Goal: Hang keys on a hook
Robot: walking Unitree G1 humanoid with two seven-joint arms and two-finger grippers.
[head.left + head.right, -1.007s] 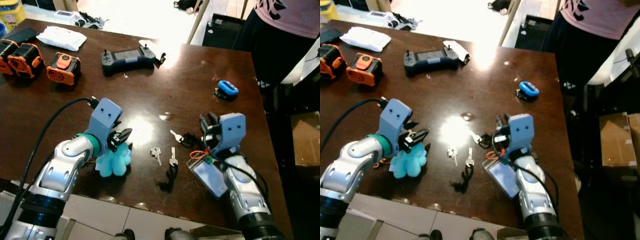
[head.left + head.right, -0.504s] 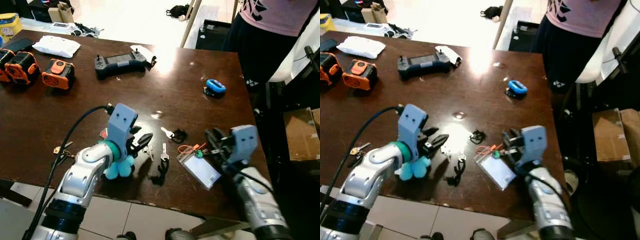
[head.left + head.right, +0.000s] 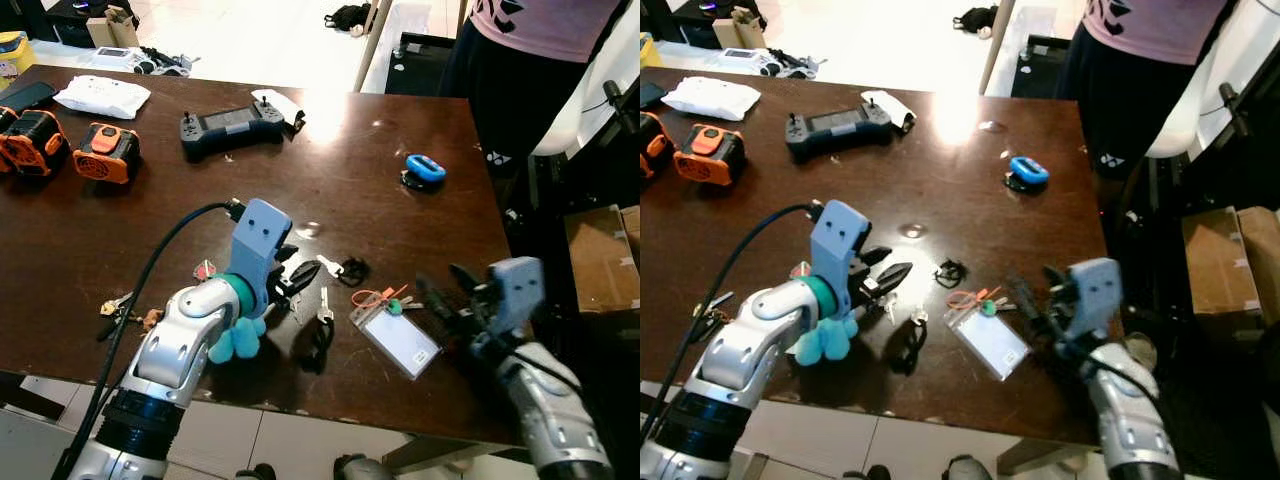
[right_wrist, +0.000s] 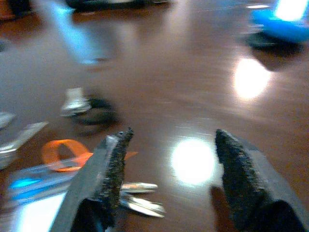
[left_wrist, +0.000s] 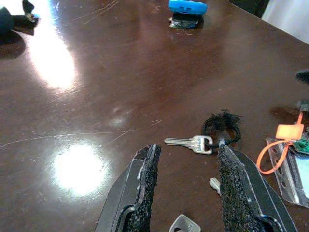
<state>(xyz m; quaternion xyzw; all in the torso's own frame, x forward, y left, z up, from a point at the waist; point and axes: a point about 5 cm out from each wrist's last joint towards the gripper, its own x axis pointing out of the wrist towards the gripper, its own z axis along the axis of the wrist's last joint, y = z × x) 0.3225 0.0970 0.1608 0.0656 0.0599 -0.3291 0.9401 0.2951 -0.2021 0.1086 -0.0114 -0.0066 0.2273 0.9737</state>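
Several loose keys lie on the dark brown table (image 3: 400, 110). A silver key on a black cord loop (image 3: 340, 267) lies nearest the middle, and it also appears between the fingers in the left wrist view (image 5: 195, 143). Another key (image 3: 325, 305) lies beside a black cord (image 3: 318, 345). My left gripper (image 3: 297, 278) is open, low over the table, just left of these keys. My right gripper (image 3: 445, 290) is open near the table's right edge, right of a clear badge holder (image 3: 395, 335) with an orange loop (image 4: 60, 152).
A teal plush (image 3: 235, 340) sits under my left forearm. A key bunch (image 3: 120, 310) lies near the front left. A game controller (image 3: 228, 125), orange battery packs (image 3: 105, 150), a white packet (image 3: 103, 95) and a blue object (image 3: 424, 168) lie further back. A person (image 3: 540, 60) stands at the far right corner.
The camera has shifted. My left gripper has moved off the plush, forward and right to the keys. My right gripper has drawn back from the corded key to the right of the badge.
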